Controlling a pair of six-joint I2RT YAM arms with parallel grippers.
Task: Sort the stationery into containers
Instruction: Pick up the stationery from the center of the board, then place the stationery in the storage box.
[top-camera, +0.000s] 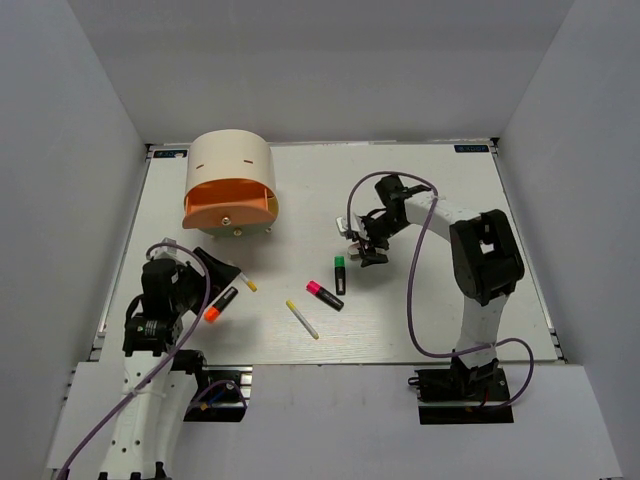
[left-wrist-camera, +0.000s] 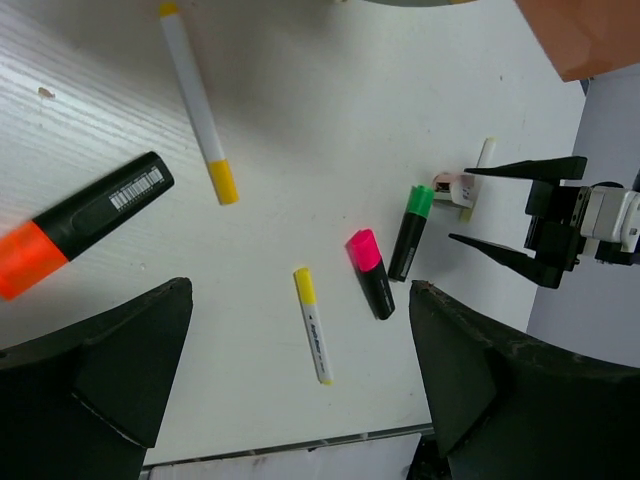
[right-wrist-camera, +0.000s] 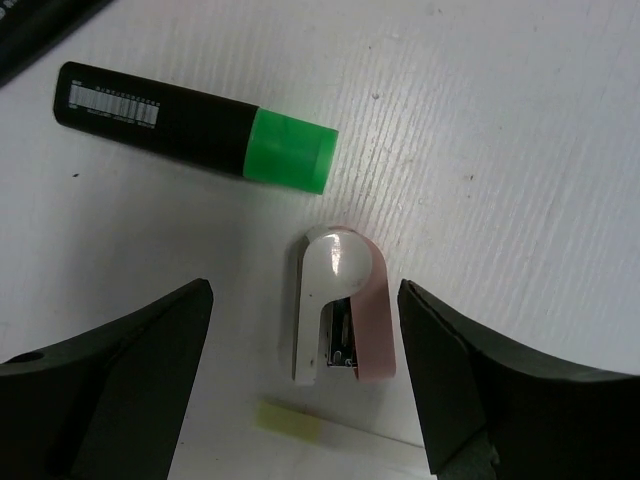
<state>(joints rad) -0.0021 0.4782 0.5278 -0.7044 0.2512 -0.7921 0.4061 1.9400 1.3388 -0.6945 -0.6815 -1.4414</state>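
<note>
Loose stationery lies on the white table (top-camera: 450, 200). My right gripper (right-wrist-camera: 305, 288) is low and open, one finger on each side of a small pink-white piece (right-wrist-camera: 340, 305) shaped like a mini stapler, with a gap on both sides. A green-capped highlighter (right-wrist-camera: 200, 125) lies just beyond it. My left gripper (left-wrist-camera: 298, 292) hangs open and empty above the table. Near it lie an orange-capped highlighter (left-wrist-camera: 85, 225) and a white pen (left-wrist-camera: 198, 100) with a yellow tip. Farther off are a pink-capped highlighter (left-wrist-camera: 371, 273) and a second white pen (left-wrist-camera: 312, 325). The beige cabinet (top-camera: 230, 160) stands at the back left.
The cabinet's orange drawer front (top-camera: 228, 208) faces the arms. A yellow pen tip (right-wrist-camera: 288, 420) shows at the near edge of the right wrist view. The table's front edge (top-camera: 330, 362) runs close below the loose pens.
</note>
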